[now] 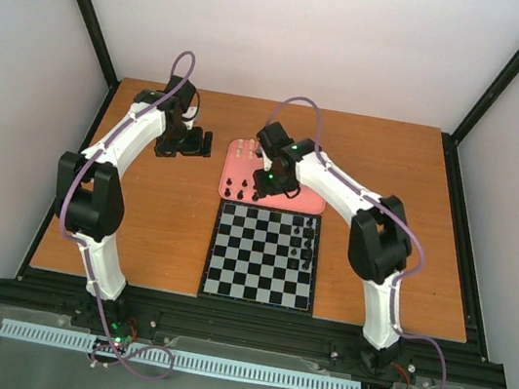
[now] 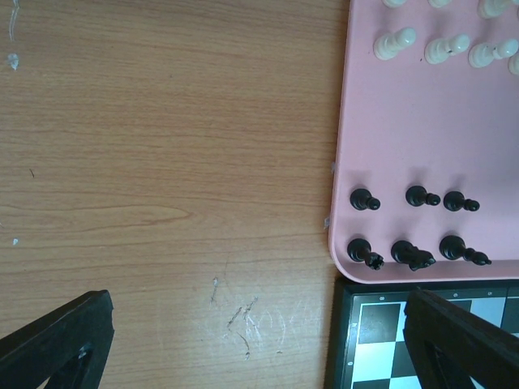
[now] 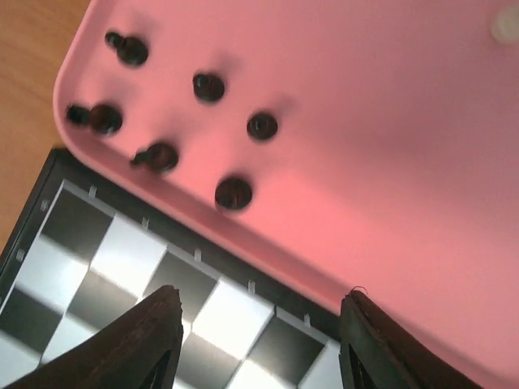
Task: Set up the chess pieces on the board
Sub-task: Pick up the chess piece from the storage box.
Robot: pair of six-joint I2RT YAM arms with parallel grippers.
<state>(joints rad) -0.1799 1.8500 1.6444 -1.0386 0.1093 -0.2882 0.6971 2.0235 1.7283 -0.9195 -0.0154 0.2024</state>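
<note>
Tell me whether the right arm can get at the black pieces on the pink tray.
Probably yes: the right gripper hangs open at the edge of the tray, nothing between it and the black pieces.

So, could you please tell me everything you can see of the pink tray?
The pink tray is a flat, salmon-coloured rounded rectangle with a low raised rim, plastic by its look. It lies flat on the wooden table, just beyond the chessboard, its near edge against or almost against the board's border. Six black pieces stand in two rows at its near left corner; cream-white pieces stand toward its far side.
</note>
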